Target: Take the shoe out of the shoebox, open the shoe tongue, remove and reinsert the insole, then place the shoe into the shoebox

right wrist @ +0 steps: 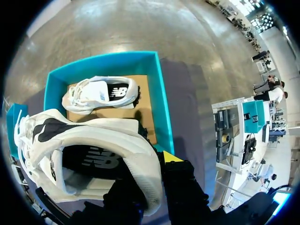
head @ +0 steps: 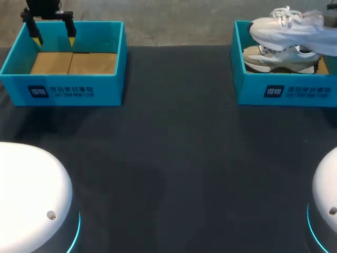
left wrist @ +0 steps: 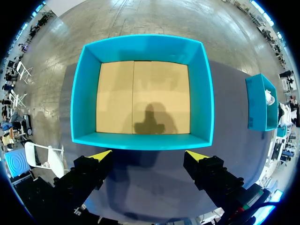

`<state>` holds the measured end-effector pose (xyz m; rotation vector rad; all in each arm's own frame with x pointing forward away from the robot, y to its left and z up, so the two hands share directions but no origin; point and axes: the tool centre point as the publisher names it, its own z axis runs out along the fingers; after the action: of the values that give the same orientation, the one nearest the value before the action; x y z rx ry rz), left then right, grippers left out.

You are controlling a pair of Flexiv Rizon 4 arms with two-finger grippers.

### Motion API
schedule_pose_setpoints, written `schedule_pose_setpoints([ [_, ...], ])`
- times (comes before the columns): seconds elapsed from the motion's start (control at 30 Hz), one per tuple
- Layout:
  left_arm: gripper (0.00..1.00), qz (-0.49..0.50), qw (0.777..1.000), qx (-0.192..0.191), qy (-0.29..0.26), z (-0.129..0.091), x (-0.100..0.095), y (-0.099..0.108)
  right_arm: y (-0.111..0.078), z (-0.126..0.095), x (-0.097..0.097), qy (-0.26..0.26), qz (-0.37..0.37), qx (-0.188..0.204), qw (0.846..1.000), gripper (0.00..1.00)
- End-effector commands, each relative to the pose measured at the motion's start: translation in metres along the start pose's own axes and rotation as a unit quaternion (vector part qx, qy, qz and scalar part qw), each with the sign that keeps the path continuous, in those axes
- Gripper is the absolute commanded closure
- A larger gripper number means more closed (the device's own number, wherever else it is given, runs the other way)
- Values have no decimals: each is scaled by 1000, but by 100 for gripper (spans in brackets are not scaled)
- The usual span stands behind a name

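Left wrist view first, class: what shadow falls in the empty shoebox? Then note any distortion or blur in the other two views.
Left wrist view: a dark shadow lies on the floor of the empty shoebox, ahead of the open left gripper, and the box walls bow outward. Head view: the lifted shoe looks slightly soft-edged. Right wrist view: that shoe looms large and curved, close to the lens.

The left shoebox (head: pixel 113 87) and the right shoebox (head: pixel 247 92) are coloured turquoise, with black print on the front wall; their floors are seen as plain tan cardboard. The raised shoe (head: pixel 295 31) is shown white with black patches and a black lining. The lower shoe (head: pixel 279 59) is coloured white and beige. The table (head: pixel 179 158) is covered in black. The left gripper (head: pixel 53 39) is black, tipped with yellow.
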<state>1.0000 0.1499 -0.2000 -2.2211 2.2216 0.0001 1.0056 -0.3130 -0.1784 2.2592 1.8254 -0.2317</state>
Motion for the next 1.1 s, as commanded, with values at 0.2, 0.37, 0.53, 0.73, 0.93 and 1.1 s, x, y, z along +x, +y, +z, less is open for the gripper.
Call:
schedule_pose_setpoints([
  [0.2,0,0,1000,0,0,0,0,0,-2,-9,-1,-1,0,-1,1000,100],
  [0.37,0,0,1000,0,0,0,0,0,-2,-9,-1,-1,0,-1,1000,100],
  [0.53,0,0,1000,0,0,0,0,0,-2,-9,-1,-1,0,-1,1000,100],
  [0.73,0,0,1000,0,0,0,0,0,-27,-18,12,-4,-6,-4,1000,100],
  [0.93,0,0,1000,0,0,0,0,0,-59,-35,31,-6,3,1,1000,100],
  [1.1,0,0,1000,0,0,0,0,0,-92,-48,52,-9,4,2,1000,100],
])
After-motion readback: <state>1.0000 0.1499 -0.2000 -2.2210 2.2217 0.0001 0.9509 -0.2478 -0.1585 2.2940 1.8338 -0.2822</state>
